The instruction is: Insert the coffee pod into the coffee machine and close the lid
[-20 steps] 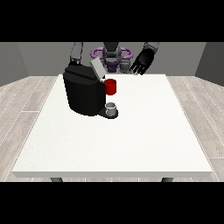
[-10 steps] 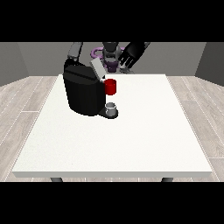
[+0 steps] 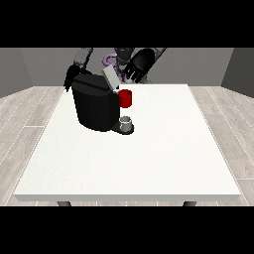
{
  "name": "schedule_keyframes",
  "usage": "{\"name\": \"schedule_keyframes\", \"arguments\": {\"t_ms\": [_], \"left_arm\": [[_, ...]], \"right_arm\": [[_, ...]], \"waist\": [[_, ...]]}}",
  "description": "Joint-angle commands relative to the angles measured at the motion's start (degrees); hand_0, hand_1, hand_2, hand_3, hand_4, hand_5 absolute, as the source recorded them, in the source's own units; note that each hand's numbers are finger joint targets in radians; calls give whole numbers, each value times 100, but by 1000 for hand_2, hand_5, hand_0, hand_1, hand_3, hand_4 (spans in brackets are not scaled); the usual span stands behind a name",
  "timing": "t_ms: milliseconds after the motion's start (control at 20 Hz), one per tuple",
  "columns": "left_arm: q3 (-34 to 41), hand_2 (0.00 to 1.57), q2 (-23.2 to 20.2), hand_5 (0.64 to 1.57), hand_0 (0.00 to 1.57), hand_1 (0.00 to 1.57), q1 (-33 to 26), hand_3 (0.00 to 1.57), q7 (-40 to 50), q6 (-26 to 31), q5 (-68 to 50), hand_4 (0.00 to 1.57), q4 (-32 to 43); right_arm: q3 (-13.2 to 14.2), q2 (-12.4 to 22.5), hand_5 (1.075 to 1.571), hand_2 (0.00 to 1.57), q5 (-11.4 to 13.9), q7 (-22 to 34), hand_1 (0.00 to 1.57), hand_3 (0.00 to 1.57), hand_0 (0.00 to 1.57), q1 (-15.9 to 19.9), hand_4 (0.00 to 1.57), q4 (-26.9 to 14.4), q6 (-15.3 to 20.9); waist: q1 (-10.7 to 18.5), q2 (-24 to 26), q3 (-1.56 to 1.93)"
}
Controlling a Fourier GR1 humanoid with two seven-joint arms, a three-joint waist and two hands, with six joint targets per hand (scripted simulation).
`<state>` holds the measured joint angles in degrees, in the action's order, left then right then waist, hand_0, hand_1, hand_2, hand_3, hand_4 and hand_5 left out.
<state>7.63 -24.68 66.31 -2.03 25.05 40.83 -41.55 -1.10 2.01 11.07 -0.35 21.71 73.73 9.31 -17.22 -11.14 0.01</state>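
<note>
At the frame's upper left, a robot hand [image 3: 71, 78] sits half hidden behind the black coffee machine [image 3: 95, 103]; whether it is spread or curled I cannot tell. The raised lid [image 3: 111, 78] slants up from the machine's top. Just right of the lid hovers the nearer robot hand [image 3: 139, 63], fingers relaxed, holding nothing visible. A red thing at the machine [image 3: 125, 98] sits above a grey thing [image 3: 126, 122] on the machine's black base; the pod I cannot pick out.

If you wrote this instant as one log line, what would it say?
hand at view's right: raised near lid | lid: open, tilted | coffee machine: on table | red thing at machine
</note>
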Motion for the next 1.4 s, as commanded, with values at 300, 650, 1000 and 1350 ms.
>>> {"name": "schedule_keyframes", "arguments": {"t_ms": [300, 650, 1000, 1350], "left_arm": [[0, 1266, -86, 1571, 1188, 1188, 166, 1227, -117, -27, 95, 471, 261], [-58, 1286, 109, 1571, 1239, 1239, 360, 1222, -164, -205, 165, 429, 299], [-28, 1248, -24, 1571, 1192, 1192, 448, 1202, -270, -126, 198, 420, 459], [56, 1258, -245, 1571, 1227, 1227, 648, 1198, -474, -69, 156, 406, 351]], "right_arm": [[325, 239, 1571, 0, -280, 115, 0, 0, 0, 127, 0, 215, -193], [354, 243, 1571, 0, -44, 279, 0, 0, 0, 428, 0, 51, 92], [276, 152, 1571, 0, -29, 355, 0, 0, 0, 457, 131, 180, 122], [512, 231, 1571, 0, -218, -37, 0, 0, 0, 462, 165, -27, 62]], "waist": [[-121, -296, 1], [-1, -600, -1], [-60, -630, -1], [60, -831, 1]]}}
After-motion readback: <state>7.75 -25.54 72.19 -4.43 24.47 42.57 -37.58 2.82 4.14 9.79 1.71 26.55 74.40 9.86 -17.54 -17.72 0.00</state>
